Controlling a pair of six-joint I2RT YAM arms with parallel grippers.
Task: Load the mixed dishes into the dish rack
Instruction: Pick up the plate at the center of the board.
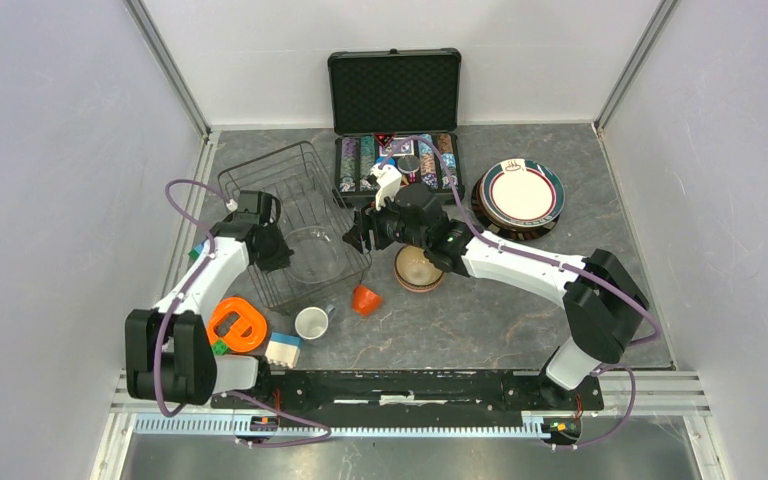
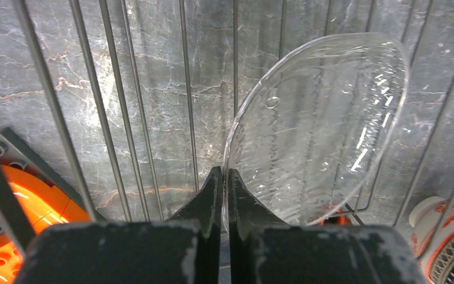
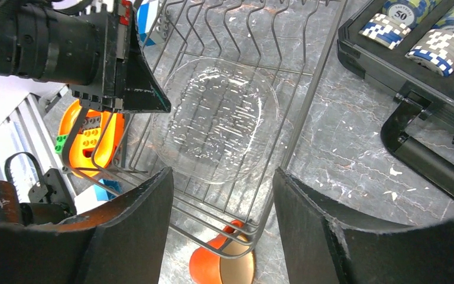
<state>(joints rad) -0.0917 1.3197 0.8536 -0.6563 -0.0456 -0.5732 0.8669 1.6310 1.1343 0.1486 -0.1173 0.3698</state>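
A clear glass plate (image 1: 317, 252) stands tilted inside the black wire dish rack (image 1: 260, 180). My left gripper (image 1: 278, 250) is shut on the plate's left rim; in the left wrist view the gripper (image 2: 225, 177) pinches the edge of the plate (image 2: 325, 130). My right gripper (image 1: 360, 238) is open and empty, over the rack's right edge; in the right wrist view this gripper (image 3: 223, 195) hovers above the plate (image 3: 219, 118) and the rack (image 3: 307, 100). A tan bowl (image 1: 418, 270) lies under the right arm. An orange cup (image 1: 365, 298) and a white cup (image 1: 311, 322) sit in front of the rack. Stacked plates (image 1: 520, 195) are at the back right.
An open black case of poker chips (image 1: 395, 120) stands to the right of the rack's back part. An orange ring toy (image 1: 236, 323) and a white-and-blue block (image 1: 282, 350) lie at the front left. The orange cup (image 3: 221, 266) is just outside the rack's near corner. Walls enclose three sides.
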